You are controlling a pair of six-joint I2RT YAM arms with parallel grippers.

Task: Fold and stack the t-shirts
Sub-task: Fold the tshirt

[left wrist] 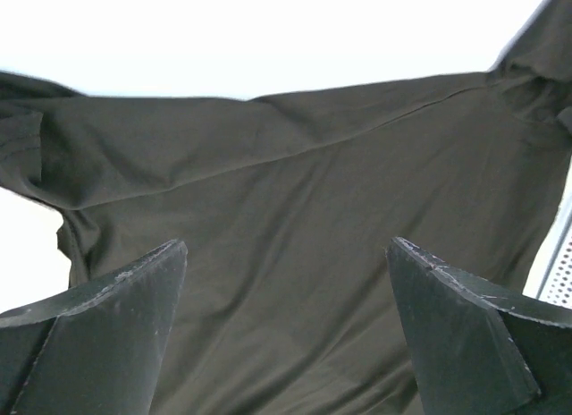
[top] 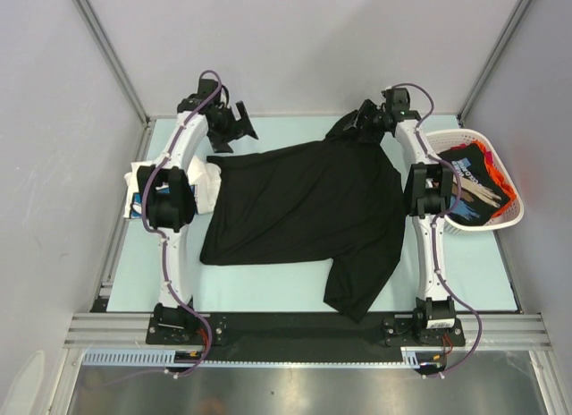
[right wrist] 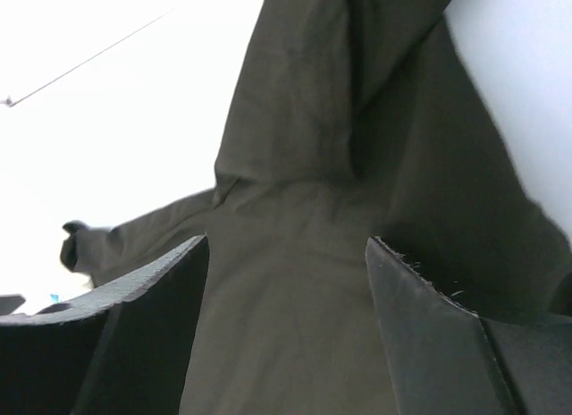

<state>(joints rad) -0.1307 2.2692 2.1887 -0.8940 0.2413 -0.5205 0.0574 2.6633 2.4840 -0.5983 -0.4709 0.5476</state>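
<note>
The white t-shirt (top: 211,177) lies folded behind the left gripper (top: 234,125), back toward that arm's base. That gripper hangs with its jaws spread fully and nothing between them. The black t-shirt (top: 304,209) lies spread just below and ahead of it, running across to the right gripper (top: 368,120). There the jaws stand apart astride a raised fold of the shirt's far corner, not clamped on it. Off to that gripper's right and back toward the base, the basket (top: 511,216) holds the other t-shirts (top: 472,175).

At nine o'clock, the left arm (top: 170,205) and black shirt (top: 304,200) hide much of the white shirt (top: 209,184); at three, prints inside the basket (top: 475,134) are too small to read.
</note>
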